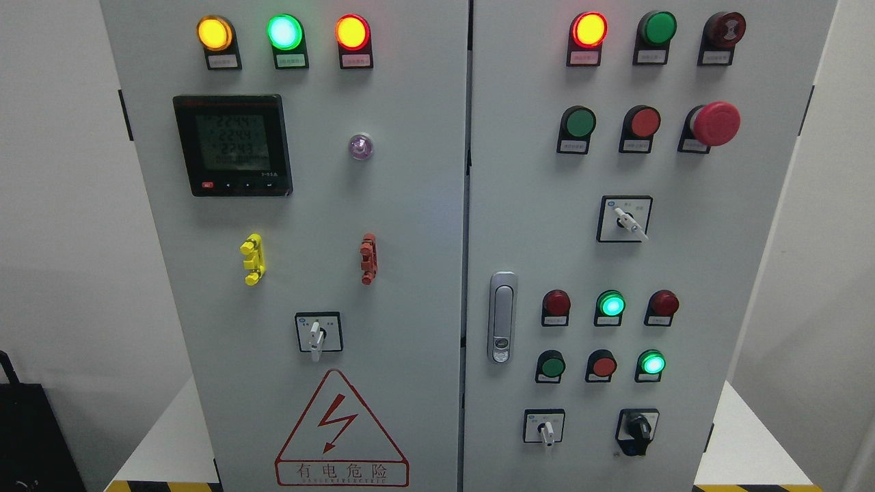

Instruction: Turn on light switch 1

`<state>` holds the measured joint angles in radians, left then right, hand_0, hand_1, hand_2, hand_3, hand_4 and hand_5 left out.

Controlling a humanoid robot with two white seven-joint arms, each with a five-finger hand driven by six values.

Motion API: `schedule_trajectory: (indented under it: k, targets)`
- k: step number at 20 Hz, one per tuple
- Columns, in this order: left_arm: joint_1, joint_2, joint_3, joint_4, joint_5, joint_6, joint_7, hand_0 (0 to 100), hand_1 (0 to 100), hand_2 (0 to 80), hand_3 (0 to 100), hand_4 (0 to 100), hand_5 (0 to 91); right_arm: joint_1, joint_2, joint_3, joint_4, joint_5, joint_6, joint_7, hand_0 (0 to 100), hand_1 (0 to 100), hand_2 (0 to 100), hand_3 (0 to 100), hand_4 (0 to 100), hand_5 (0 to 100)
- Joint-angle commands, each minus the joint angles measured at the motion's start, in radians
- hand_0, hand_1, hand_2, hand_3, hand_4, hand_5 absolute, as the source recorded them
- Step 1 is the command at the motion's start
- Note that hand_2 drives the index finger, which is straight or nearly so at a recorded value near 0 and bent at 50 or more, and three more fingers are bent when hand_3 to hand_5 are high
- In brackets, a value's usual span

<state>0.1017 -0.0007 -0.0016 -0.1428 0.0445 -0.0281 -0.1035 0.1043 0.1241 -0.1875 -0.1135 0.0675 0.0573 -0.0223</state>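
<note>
Head view shows no hands at all, so can't tell what the fingers are doing or which arm is closer. No label is readable, so switch 1 is a guess: maybe the white-handled rotary selector (315,337) on the grey metal cabinet's left door (410,225), handle pointing straight down.

A grey two-door control cabinet (410,205) is seen head-on. Three top-left lamps (284,32) are lit. The digital meter (232,145) is powered. A green indicator (610,304) is lit beside the door handle (502,317).
</note>
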Motion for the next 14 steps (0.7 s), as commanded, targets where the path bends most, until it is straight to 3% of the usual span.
schedule_trajectory:
  k: [1, 7, 10, 14]
  targets:
    - [0.003, -0.021, -0.054, -0.001, 0.0, -0.001, 0.001, 17, 0, 0.0, 0, 0, 0.0, 0.0, -0.001, 0.0, 0.0, 0.0, -0.001, 0.001, 0, 0, 0, 0, 0, 0]
    - [0.009, -0.022, -0.084, -0.006, 0.003, -0.001, 0.002, 17, 0, 0.0, 0, 0, 0.0, 0.0, -0.001, 0.0, 0.0, 0.0, -0.001, -0.001, 0, 0, 0, 0, 0, 0]
    - [0.01, -0.019, -0.081, -0.027, 0.003, -0.001, 0.039, 17, 0, 0.0, 0, 0, 0.0, 0.0, 0.0, -0.001, 0.0, 0.0, -0.001, 0.001, 0, 0, 0, 0, 0, 0]
    - [0.099, -0.009, -0.074, -0.278, 0.001, 0.0, 0.082, 17, 0, 0.0, 0, 0, 0.0, 0.0, 0.0, 0.0, 0.0, 0.0, -0.001, -0.001, 0, 0, 0, 0, 0, 0]
